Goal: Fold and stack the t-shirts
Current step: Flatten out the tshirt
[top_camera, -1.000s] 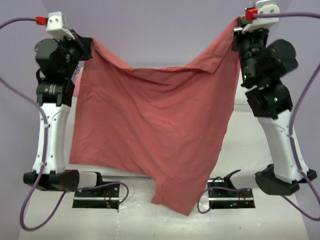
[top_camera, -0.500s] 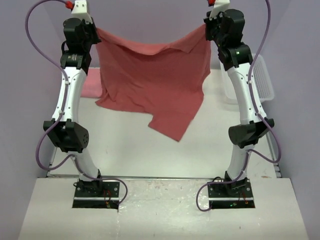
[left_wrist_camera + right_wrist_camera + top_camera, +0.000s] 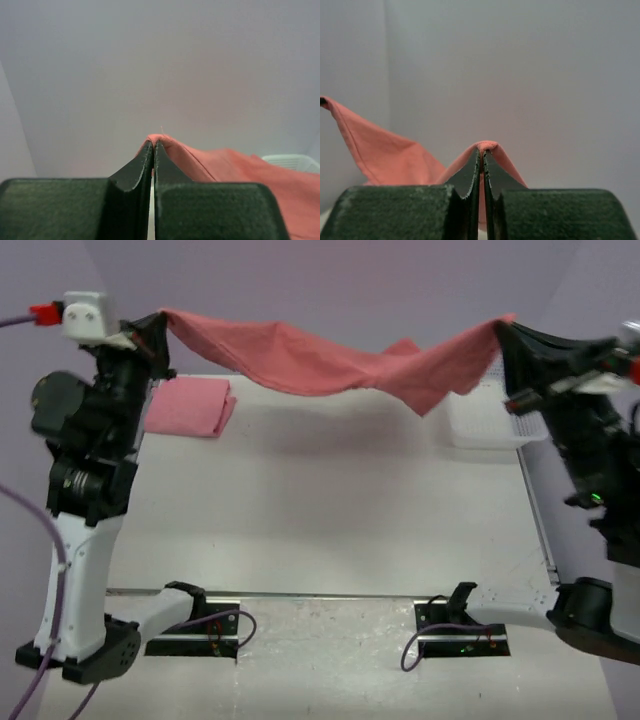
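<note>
Lilac walls (image 3: 330,290) and a white table (image 3: 330,500), with the red shirt (image 3: 330,365) strung in the air between my two arms.

I see the red shirt stretched wide above the far half of the table, sagging in the middle, a loose point of cloth hanging right of centre; none of it touches the surface. A white basket (image 3: 480,425) sits at the far right, below the shirt's right end. The pink shirt (image 3: 190,408) lies folded at the far left. My left gripper (image 3: 158,328) is clenched on the red shirt's left end and my right gripper (image 3: 503,335) on its right end. Both wrist views show jaws pressed together with red fabric pinched at the tips.
</note>
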You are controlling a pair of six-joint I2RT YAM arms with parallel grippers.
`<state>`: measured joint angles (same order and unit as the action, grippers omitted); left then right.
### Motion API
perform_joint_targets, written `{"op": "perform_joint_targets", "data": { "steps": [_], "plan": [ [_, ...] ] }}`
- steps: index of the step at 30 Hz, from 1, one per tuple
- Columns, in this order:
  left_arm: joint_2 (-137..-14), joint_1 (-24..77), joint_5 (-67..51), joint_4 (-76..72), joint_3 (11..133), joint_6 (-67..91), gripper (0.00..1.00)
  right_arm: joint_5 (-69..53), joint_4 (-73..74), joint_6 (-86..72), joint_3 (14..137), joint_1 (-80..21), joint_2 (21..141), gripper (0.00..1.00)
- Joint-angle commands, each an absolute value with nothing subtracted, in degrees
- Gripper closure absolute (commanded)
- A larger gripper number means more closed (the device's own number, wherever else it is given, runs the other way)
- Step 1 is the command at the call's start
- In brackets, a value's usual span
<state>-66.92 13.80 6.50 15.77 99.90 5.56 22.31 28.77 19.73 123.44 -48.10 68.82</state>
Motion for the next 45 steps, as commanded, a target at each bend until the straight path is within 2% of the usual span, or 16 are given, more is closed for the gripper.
{"op": "perform_joint_targets", "data": {
  "steps": [1,3,6,10,13,14,18,20,21,26,28,31,33,38,44,45],
  "plan": [
    [-56.5,14.8,6.1,19.8,96.5,7.9,1.00,41.9,26.9,25.7,118.9,-62.1,59.8,1.00],
    [-50.4,14.8,5.0,21.1,95.0,7.8,1.00,50.7,18.3,31.9,108.2,-71.1,55.7,1.00],
    [-47.0,14.8,6.5,24.0,94.9,7.4,1.00,57.9,10.9,38.4,102.9,-76.8,53.7,1.00],
    [-49.5,14.7,5.6,21.8,92.6,8.4,1.00,50.1,1.3,41.6,97.1,-76.1,53.3,1.00],
    [-53.6,14.7,6.8,11.2,85.2,9.0,1.00,34.4,2.5,32.3,95.5,-60.1,54.7,1.00],
    [-57.9,14.7,7.7,8.6,84.1,8.7,1.00,29.3,4.1,25.1,95.2,-49.2,56.6,1.00],
    [-71.0,14.6,12.1,-9.1,81.7,4.2,1.00,7.5,3.6,12.3,95.9,-27.5,66.2,1.00],
    [-82.1,13.9,13.3,-13.0,85.8,2.7,1.00,0.5,0.4,9.3,98.3,-19.7,71.9,1.00],
    [-86.4,13.3,12.7,-13.8,88.5,1.0,1.00,-1.2,-0.6,8.5,99.7,-17.7,79.1,1.00],
    [-110.6,10.4,9.5,-13.9,114.0,-4.7,1.00,-8.3,-3.3,5.9,112.3,-10.4,99.9,1.00],
    [-120.2,8.4,8.3,-10.5,126.3,-4.3,1.00,-8.7,1.9,5.7,125.9,-8.8,110.0,1.00],
    [-128.4,6.9,7.7,-8.0,137.0,-4.9,1.00,-7.7,9.2,8.1,140.3,-8.5,116.9,1.00],
    [-128.4,6.4,7.6,-8.2,137.5,-4.9,1.00,-7.6,9.3,8.4,141.5,-8.4,117.5,1.00],
    [-120.3,6.4,7.4,-11.7,125.0,-4.8,1.00,-7.8,10.0,9.0,136.0,-8.9,111.0,1.00],
    [-99.5,9.3,10.4,-14.7,102.9,-6.1,1.00,-3.3,7.9,11.6,116.2,-13.5,91.3,1.00],
    [-92.7,10.0,11.0,-14.5,99.8,-5.8,1.00,-2.3,7.4,12.4,110.5,-16.1,88.0,1.00]
  ]
}}
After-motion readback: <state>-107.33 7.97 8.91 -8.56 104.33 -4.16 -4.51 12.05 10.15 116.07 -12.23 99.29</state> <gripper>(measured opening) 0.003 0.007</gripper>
